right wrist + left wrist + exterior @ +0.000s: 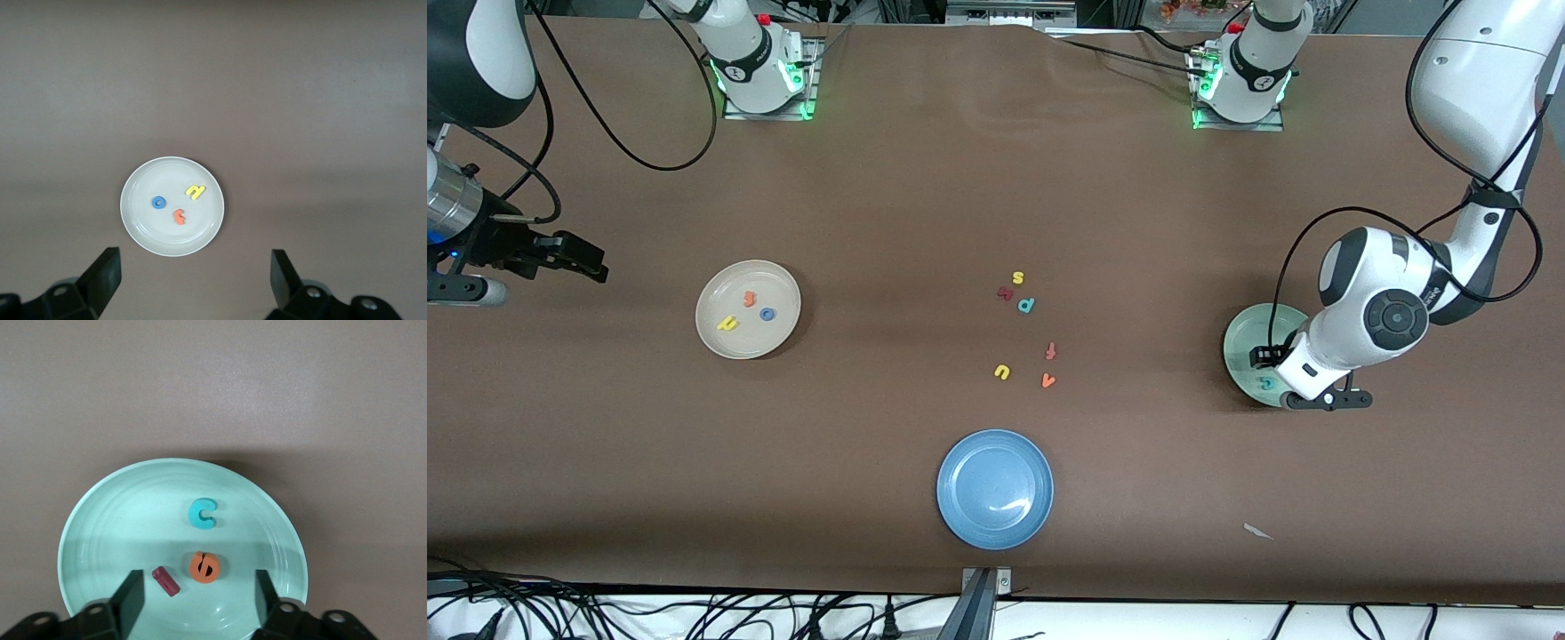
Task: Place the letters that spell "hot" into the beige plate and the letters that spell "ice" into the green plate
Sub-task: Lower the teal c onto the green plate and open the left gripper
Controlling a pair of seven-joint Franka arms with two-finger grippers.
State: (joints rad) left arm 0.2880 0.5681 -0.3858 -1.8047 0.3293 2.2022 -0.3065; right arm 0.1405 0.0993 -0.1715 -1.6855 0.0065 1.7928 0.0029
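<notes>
Your task looks all but finished. The beige plate (748,308), toward the right arm's end of the tabletop, holds the yellow h (727,324), the orange t (750,300) and the blue o (767,314), all lying apart from one another. The green plate (1249,333), toward the left arm's end, holds the teal c (202,513), the orange e (205,567) and the dark red i (166,581), as your left wrist view shows plainly.

Your left tool (198,595) hangs low over the green plate with its jaws spread and nothing between them; the e and the i lie on the plate just beneath the gap. Your right tool (193,277) waits high above the tabletop at the right arm's end, with the beige plate in its view, jaws wide and empty.

What is left, as far as you can judge, is only to lift the left arm clear.

In the front view the left arm covers much of the green plate, so only the c can be seen there; the e and the i are hidden. The leftover letters (1024,333) in the middle of the tabletop are too small to read surely, though one dark red piece (1005,292) lies among them. The blue plate (995,488) is bare.
</notes>
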